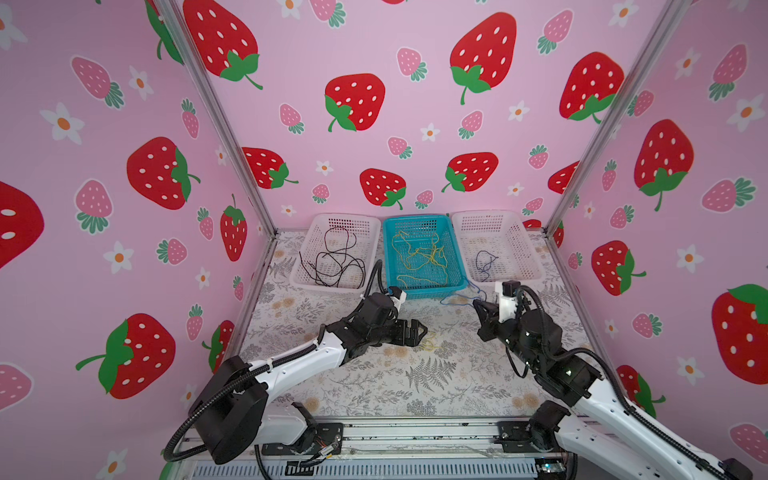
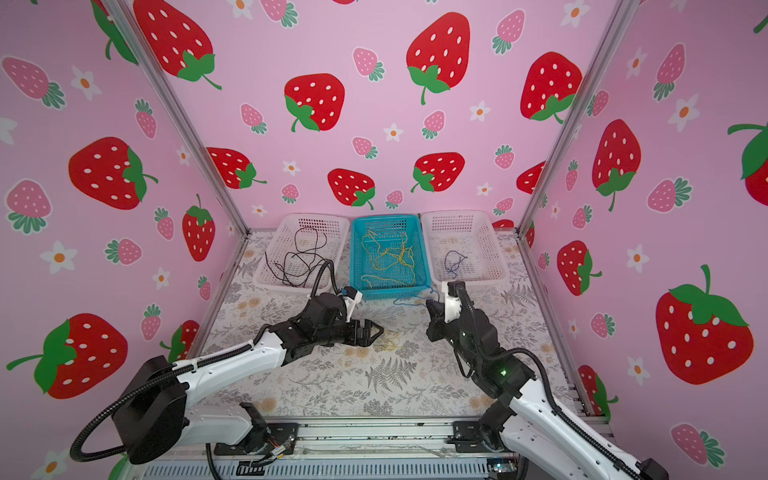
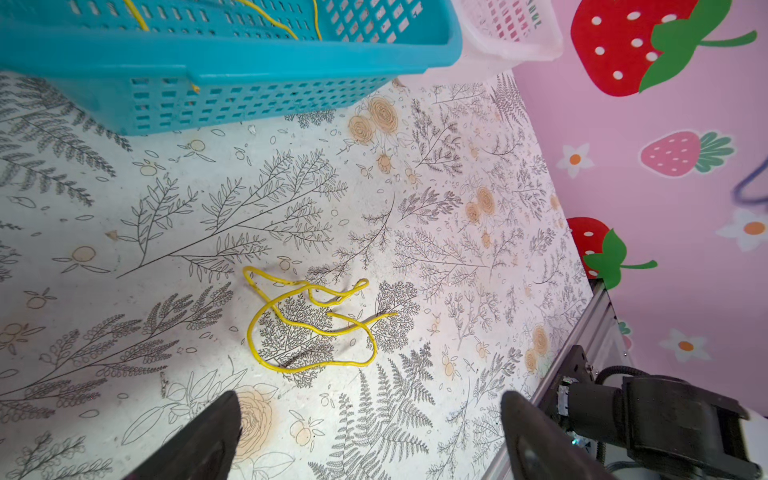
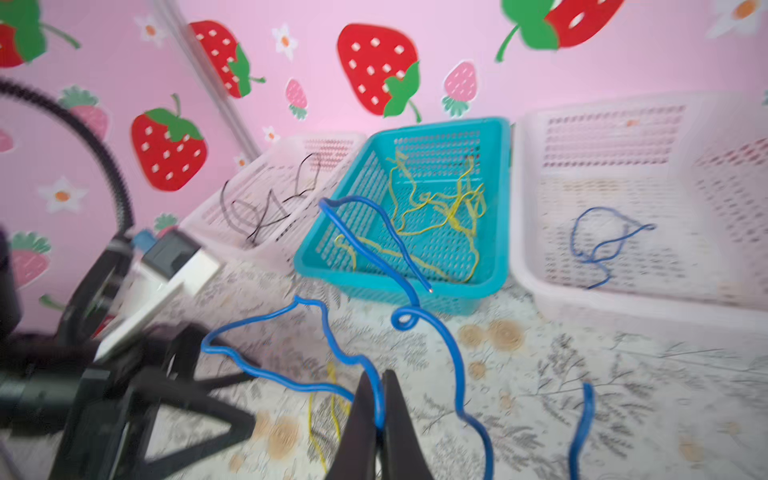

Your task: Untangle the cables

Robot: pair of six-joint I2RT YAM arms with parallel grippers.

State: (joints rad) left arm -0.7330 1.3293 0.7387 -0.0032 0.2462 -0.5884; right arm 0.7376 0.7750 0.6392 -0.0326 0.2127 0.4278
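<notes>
The blue basket (image 1: 432, 292), the left white basket (image 1: 345, 224) and the right white basket (image 1: 486, 222) were moulded plastic with a soft sheen, their walls pierced in a grid. The yellow cable (image 3: 320, 366) and the blue cable (image 4: 457, 365) had smooth, slightly glossy plastic coats. The table cover (image 1: 374, 382) looked matt, printed and faintly speckled. The walls (image 1: 415, 41) were matt printed sheet, framed by a post (image 1: 224, 124) of brushed grey metal. The arm shell (image 1: 299, 361) was glossy white plastic, and the hose (image 4: 112, 160) was black and ribbed. The left gripper (image 3: 370, 405) and the right gripper (image 4: 377, 374) had matt black fingers.

Cables (image 1: 420, 254) in baskets (image 1: 428, 289), loose cable (image 3: 307, 320) seemingly before
</notes>
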